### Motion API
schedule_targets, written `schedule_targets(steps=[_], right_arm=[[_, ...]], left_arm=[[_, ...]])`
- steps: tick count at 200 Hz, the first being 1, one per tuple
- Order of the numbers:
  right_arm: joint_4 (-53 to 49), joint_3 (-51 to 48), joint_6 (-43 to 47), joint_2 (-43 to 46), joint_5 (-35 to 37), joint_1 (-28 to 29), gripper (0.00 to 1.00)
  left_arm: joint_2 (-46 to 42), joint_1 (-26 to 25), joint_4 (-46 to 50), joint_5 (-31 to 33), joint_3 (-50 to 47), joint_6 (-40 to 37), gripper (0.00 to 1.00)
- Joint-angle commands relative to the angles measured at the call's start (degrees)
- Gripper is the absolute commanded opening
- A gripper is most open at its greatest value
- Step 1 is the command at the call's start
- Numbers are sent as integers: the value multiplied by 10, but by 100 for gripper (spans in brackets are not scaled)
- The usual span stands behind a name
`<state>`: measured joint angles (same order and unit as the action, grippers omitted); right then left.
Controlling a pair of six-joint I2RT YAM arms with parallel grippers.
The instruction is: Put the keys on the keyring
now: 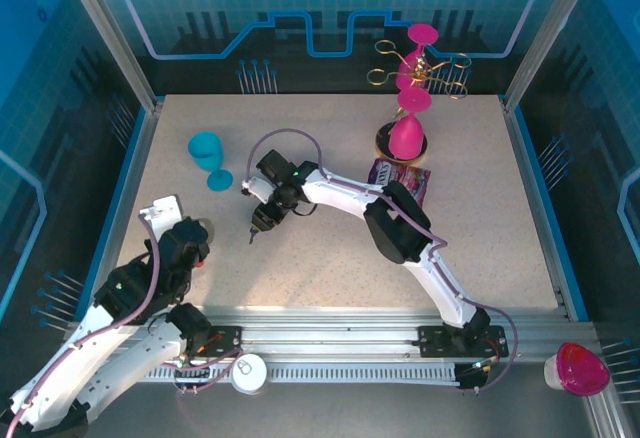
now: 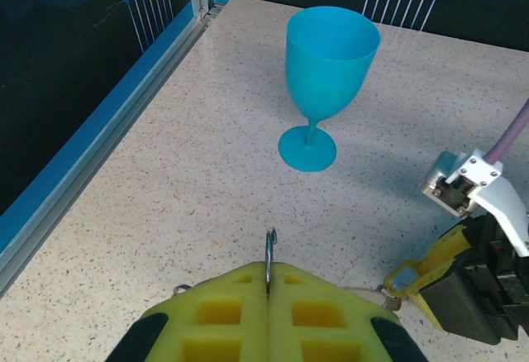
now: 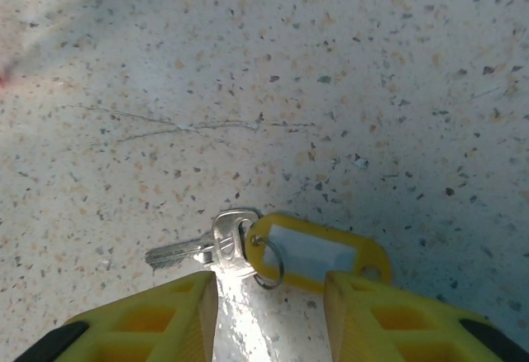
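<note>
left gripper [image 2: 269,296] is pressed shut, pinching a thin metal ring [image 2: 269,250] upright. right gripper [image 3: 269,308] stands part spread, a silver key [image 3: 202,246] with yellow tag [image 3: 318,250] lying between and just ahead. close squarely on the key head, keeping the tag's loop free.

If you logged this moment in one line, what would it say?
left gripper: shut on ring | right gripper: open over key, yellow tag | key on table

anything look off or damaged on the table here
A thin hairline crack or scratch runs across the tabletop just beyond the silver key with its yellow tag. Nothing looks spilled or tipped.
</note>
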<state>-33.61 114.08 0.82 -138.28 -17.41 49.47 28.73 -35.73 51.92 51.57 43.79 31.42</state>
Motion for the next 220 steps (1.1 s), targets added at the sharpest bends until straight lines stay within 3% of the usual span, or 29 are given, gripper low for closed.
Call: schedule_targets(steps=[1,81,152,179,220], right_arm=[[-29,35,-17,-24,-9,7,38],[-40,69,-14,-57,3,18,36],[-84,78,18,-65,66,37,30],[-95,78,25,-65,80,44,23],[-120,61,26,-51,125,43,23]], left_arm=[[-9,5,-21,0,-8,2,0],[-19,5,-24,-7,-15,0,0],[-20,5,-26,-6,-16,-2,0],[-20,5,-26,-6,-16,-2,0],[-20,5,-21,-5,-13,-5,0]])
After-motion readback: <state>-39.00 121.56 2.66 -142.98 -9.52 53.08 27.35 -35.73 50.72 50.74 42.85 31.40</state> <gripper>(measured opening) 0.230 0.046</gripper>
